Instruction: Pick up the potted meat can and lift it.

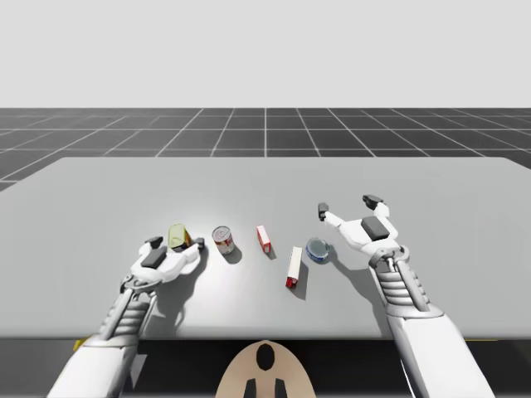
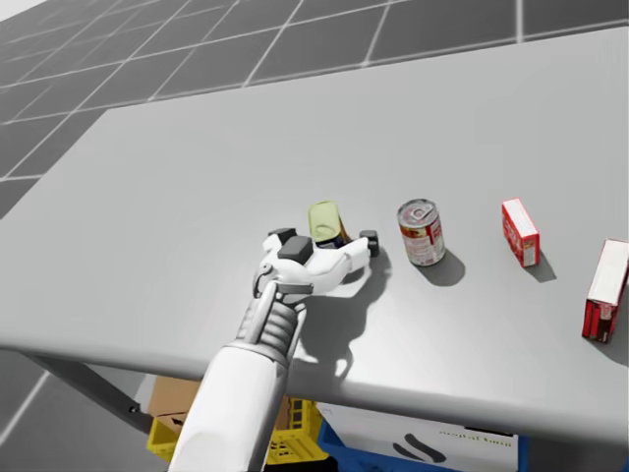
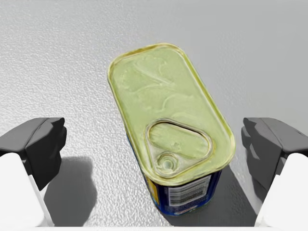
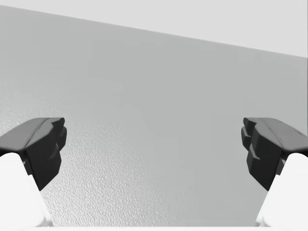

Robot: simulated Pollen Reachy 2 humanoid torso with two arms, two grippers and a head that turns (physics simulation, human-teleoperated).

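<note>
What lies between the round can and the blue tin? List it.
In the high view, two boxes: a small red box nearer the round can, then a long red-and-white box beside the blue tin.

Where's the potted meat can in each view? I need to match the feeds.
High view: potted meat can left of centre, between my left tool's open fingers.
Head view: the can mid-picture, left of the round red-and-white can.
Left wrist view: the can between the tool's open fingers.
Right wrist view: bare table ahead of my right tool.
Shared landmark: the left tool straddling it.
</note>
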